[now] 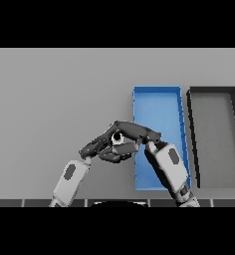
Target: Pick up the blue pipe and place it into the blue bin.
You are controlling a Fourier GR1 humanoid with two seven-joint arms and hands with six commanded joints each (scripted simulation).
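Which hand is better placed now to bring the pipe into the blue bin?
Probably the right hand: its arm already lies across the blue bin, near a pale round object. The left hand is farther from the bin.

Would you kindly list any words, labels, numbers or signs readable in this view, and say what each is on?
None can be read.
The blue bin, the dark bin, the grey table and the arms carry no lettering.
The small light object between the robot hands shows only a dark round spot, no text.
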